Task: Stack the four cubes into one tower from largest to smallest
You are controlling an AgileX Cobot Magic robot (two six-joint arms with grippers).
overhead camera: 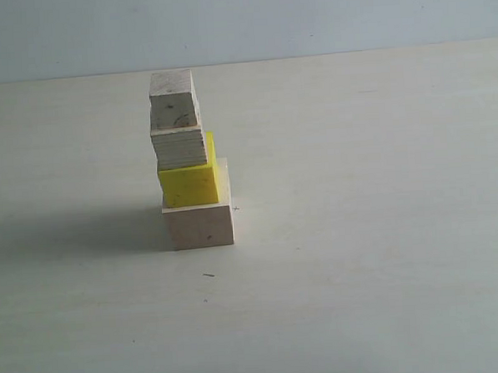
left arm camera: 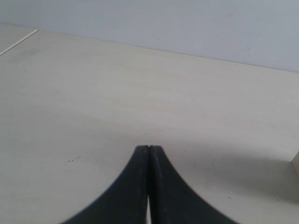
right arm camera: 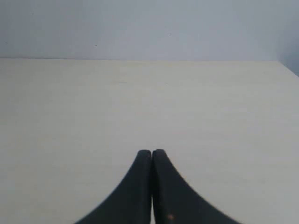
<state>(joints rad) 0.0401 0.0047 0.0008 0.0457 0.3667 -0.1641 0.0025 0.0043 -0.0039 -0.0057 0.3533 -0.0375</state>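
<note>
on the table [overhead camera: 360, 231], left of centre in the exterior view, the tower [overhead camera: 189, 164] stands with all four cubes stacked. the big cube [overhead camera: 199, 226], pale wood, rests on the tabletop. the yellow cube [overhead camera: 188, 186] sits on it, set toward its left edge, so a strip of the big cube's top shows on the right. the layered cube [overhead camera: 179, 147] lies on the yellow one, shifted a little left, with a sliver of yellow showing at its upper right. the small cube [overhead camera: 173, 98] tops the stack, close to flush with the layered cube's left side. the tower looks upright and casts a shadow leftward across the table. a dark speck [overhead camera: 208, 275] lies just in front of it.

the left gripper [left arm camera: 148, 148] is held well above bare tabletop, its dark fingers pressed together with nothing between them. a pale corner [left arm camera: 295, 163] shows at the frame edge; which cube it is cannot be told. the right gripper [right arm camera: 152, 151] is likewise closed and empty, pointing across bare table toward the wall.
</note>
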